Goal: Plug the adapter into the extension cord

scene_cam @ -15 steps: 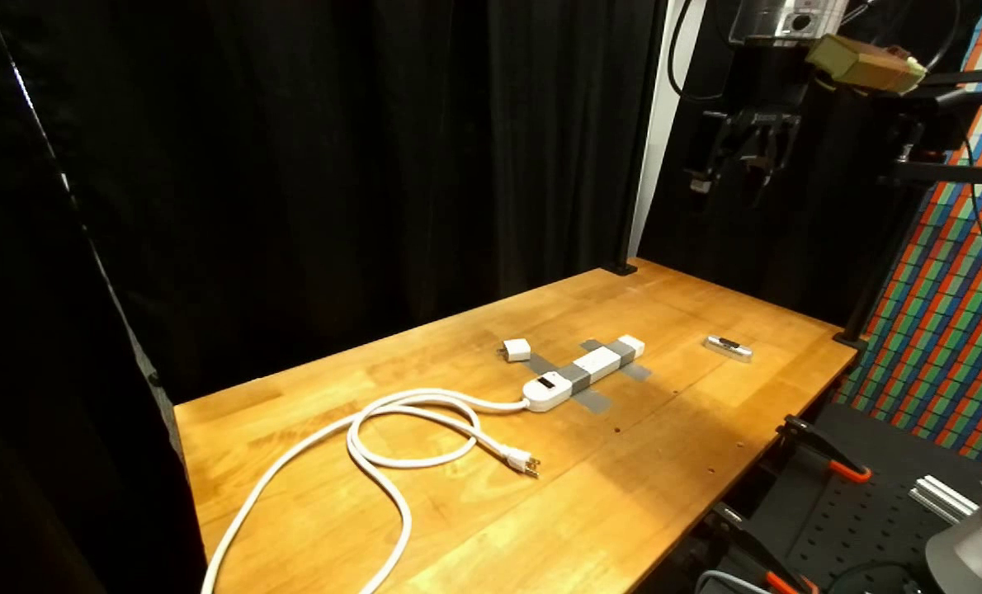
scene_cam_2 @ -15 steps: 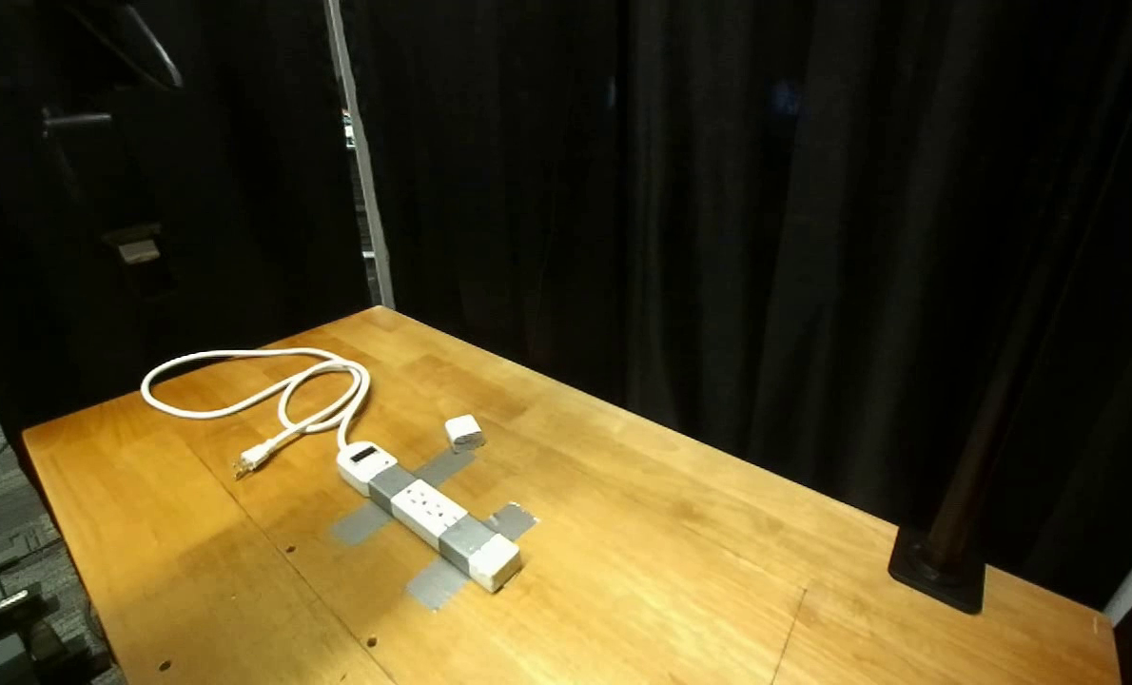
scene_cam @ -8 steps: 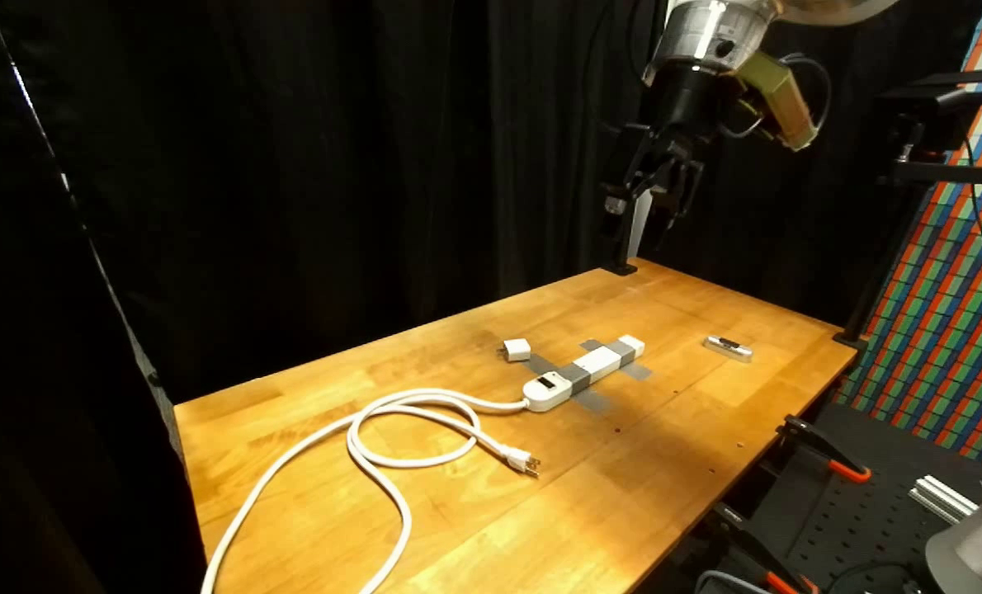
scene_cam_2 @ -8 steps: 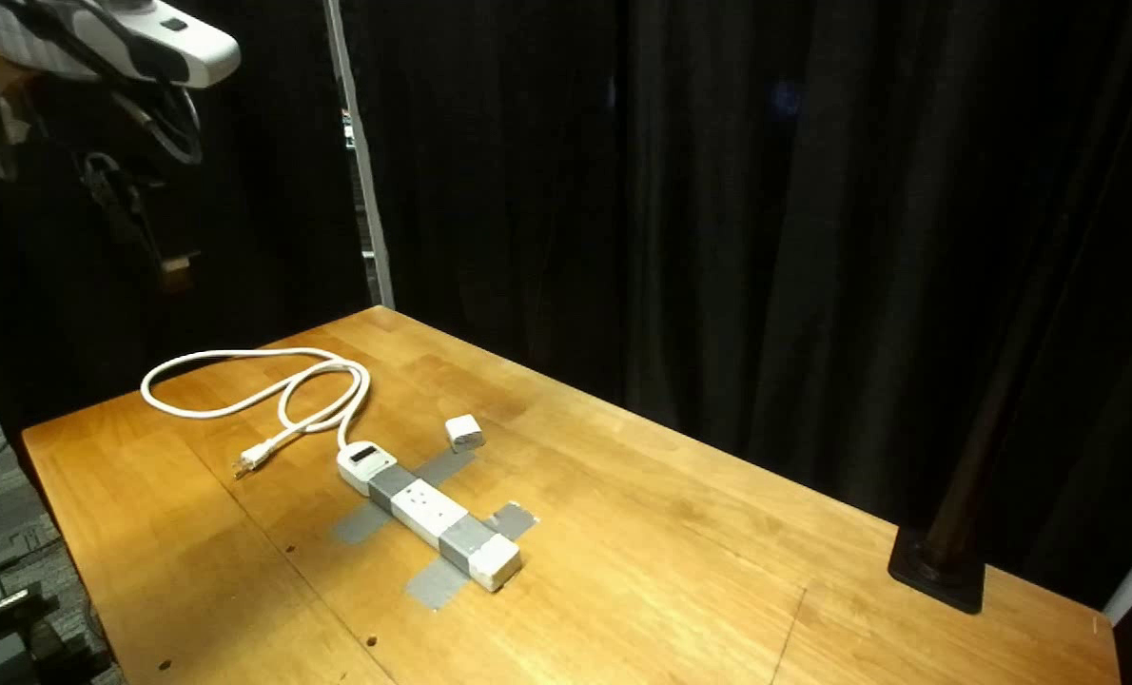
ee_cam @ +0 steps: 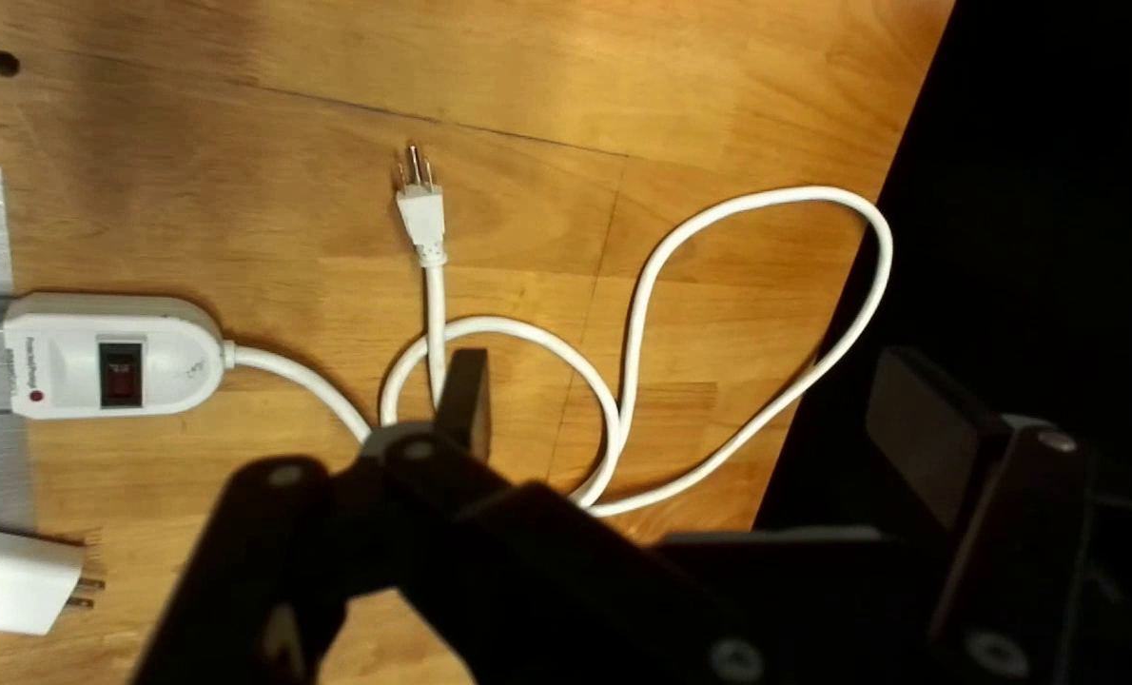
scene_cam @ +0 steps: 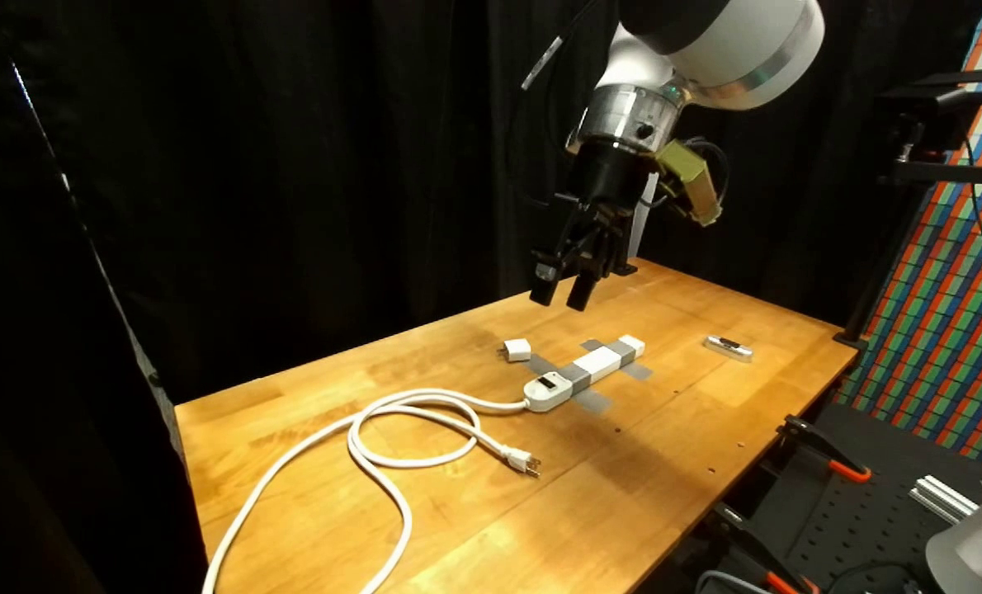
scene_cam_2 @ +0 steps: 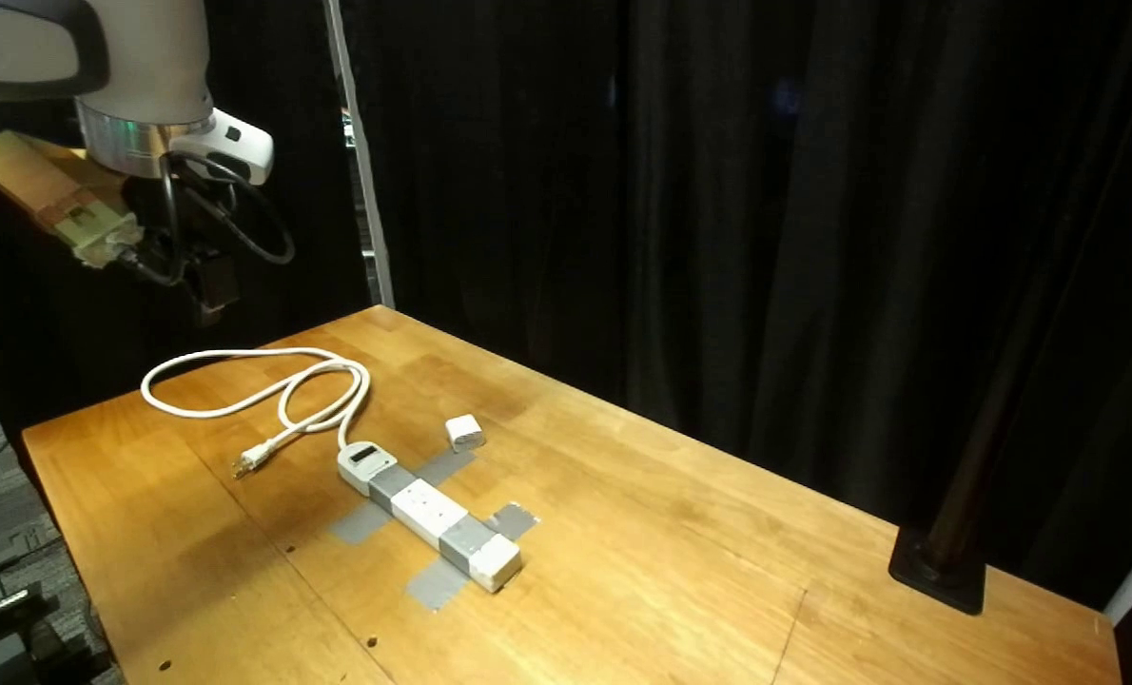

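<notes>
The adapter (scene_cam: 516, 350), a small white block with prongs, lies on the table beside the power strip in both exterior views (scene_cam_2: 464, 431). It is also at the lower left edge of the wrist view (ee_cam: 19, 582). The extension cord's white power strip (scene_cam: 597, 361) is taped to the table with its sockets up (scene_cam_2: 428, 512). Its switch end shows in the wrist view (ee_cam: 171, 362); the sockets are out of that view. My gripper (scene_cam: 561, 297) is open and empty, high above the table. In the wrist view its fingers (ee_cam: 694, 409) stand wide apart, above the looped cable.
The cord's own plug (scene_cam: 521, 460) and looping cable lie on the table. A small silver and dark object (scene_cam: 729, 348) lies past the strip. A black pole base (scene_cam_2: 937, 571) stands at a table corner. Clamps (scene_cam: 825, 450) grip one table edge. Black curtains hang behind.
My arm has swung in over the table, and the gripper has come down and leftward in an exterior view. The adapter and the power strip have not moved.
</notes>
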